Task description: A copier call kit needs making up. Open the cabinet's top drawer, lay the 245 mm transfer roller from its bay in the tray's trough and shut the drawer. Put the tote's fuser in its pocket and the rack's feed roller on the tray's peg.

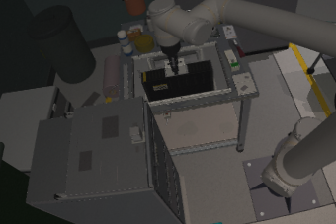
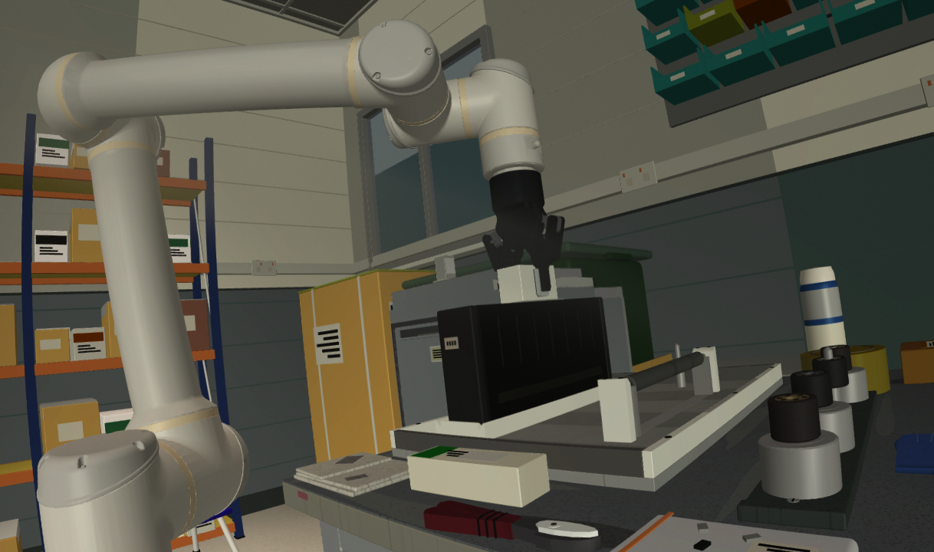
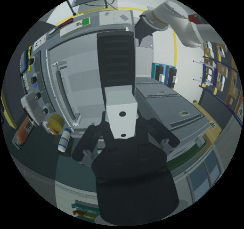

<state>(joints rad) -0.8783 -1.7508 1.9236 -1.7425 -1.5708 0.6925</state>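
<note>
The fuser (image 2: 525, 357) (image 1: 180, 81) (image 3: 116, 60) is a black ribbed block with a pale handle (image 2: 523, 283) (image 3: 120, 116) on top. It stands upright at the near-left edge of the kit tray (image 2: 594, 419) (image 1: 190, 79). A dark transfer roller (image 2: 662, 371) (image 3: 64, 91) lies in the tray's trough between two white end blocks. Feed rollers (image 2: 796, 419) stand on a rack to the tray's right. My gripper (image 2: 525, 264) (image 1: 173, 65) (image 3: 121, 131) is right above the fuser and is closed on its pale handle.
The grey drawer cabinet (image 1: 106, 153) (image 3: 172, 107) stands beside the tray's table. A blue tote (image 3: 164, 73) with dark parts sits on the floor beyond it. A white box (image 2: 477, 474), a red tool (image 2: 470, 518), a yellow tape roll (image 1: 144, 44) and a white bottle (image 2: 817, 309) lie around the tray.
</note>
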